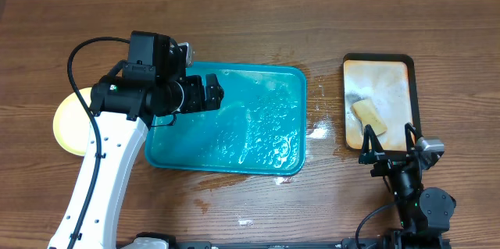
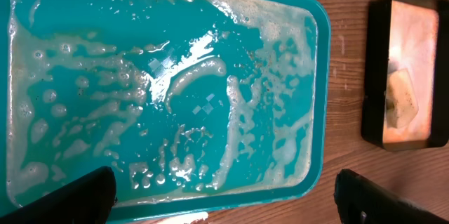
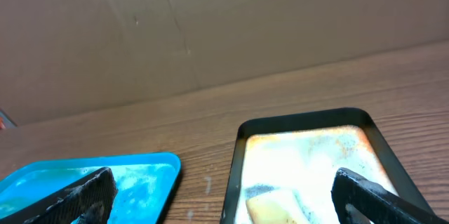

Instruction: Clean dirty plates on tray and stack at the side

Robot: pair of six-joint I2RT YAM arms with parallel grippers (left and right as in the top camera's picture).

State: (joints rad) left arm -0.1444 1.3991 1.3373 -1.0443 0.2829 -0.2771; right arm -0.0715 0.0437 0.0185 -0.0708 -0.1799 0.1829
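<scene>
Overhead: high above the brown wooden table, facing straight down; wide enough for both arms, the teal-blue rectangular plastic tray and the smaller black-rimmed tray with a stained beige inside.
Left wrist: close over the teal-blue tray, facing down; the left gripper shows only at the bottom corners.
Right wrist: low near the table, facing level toward a brown cardboard wall; the right gripper frames the bottom edge.
Shared: both trays appear in all three views.

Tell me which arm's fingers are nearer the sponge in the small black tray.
Right. The right fingers hover at the black tray's near end, just beside the sponge; the left fingers are over the teal tray's left part, well away.
</scene>
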